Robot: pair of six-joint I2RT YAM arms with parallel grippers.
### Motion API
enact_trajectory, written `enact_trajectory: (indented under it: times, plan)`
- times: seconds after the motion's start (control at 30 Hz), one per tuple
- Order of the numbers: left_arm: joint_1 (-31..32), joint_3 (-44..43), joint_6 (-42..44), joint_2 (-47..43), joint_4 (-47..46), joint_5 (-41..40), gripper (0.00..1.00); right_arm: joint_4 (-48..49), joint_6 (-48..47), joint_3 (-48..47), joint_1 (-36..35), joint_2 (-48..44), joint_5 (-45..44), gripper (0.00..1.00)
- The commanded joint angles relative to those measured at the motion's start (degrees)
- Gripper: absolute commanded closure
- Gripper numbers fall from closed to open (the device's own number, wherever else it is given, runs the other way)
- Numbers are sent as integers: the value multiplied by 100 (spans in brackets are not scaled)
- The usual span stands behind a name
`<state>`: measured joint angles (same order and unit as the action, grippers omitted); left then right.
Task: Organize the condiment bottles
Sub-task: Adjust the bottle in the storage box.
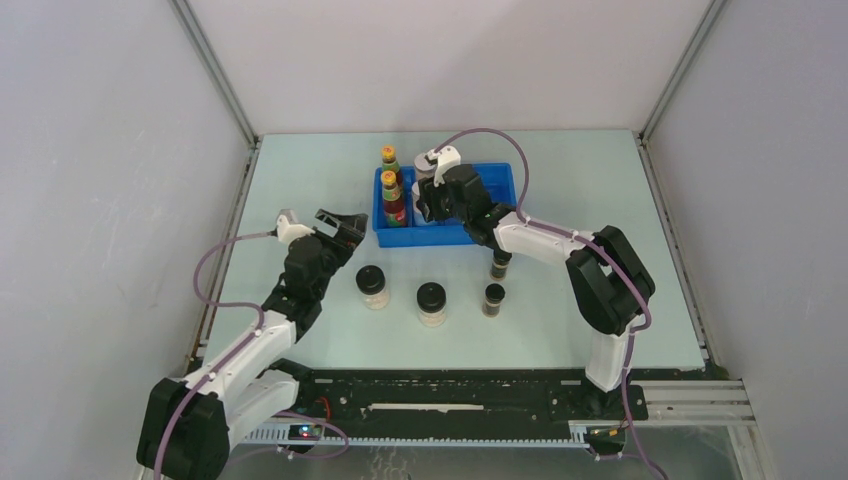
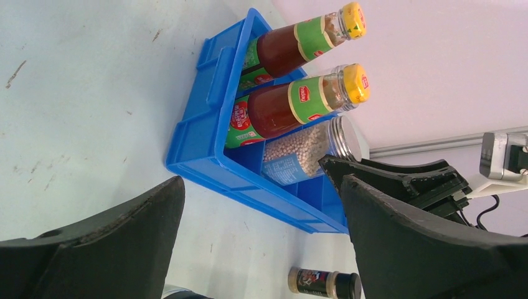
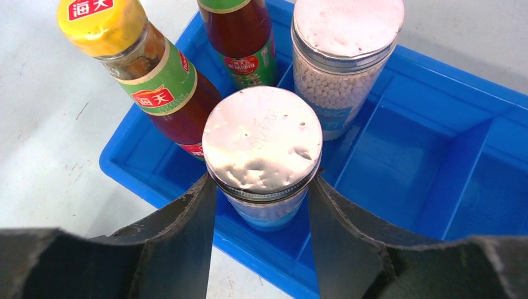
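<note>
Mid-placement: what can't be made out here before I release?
Base of the held jar: right wrist view, hidden by its own lid and the right gripper; seated in the tray or not, unclear.
Same jar: top view, mostly covered by the right gripper.
Label of the vial: left wrist view, too small to read.

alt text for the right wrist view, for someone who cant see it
The right gripper, black-fingered, is closed on a silver-lidded glass jar at a near compartment of a blue plastic divided tray. Behind it in the tray stand a second silver-lidded jar of pale beads and two tall green-labelled bottles of red sauce.
</note>
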<state>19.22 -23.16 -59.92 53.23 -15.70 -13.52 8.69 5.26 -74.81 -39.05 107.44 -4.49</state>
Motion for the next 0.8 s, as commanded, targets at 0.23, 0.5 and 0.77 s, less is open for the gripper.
enact_trajectory:
  times: [0.23,0.5,0.77]
  plan:
    - [29,-295,60,-145,-102,-54,0,-842,15,103,-97,-41,-267,43]
    - [30,-295,51,-196,-98,-28,0,-1015,116,193,-189,-155,-324,41]
    - [54,-267,43,-274,-78,-15,0,-1098,164,315,-238,-331,-340,39]
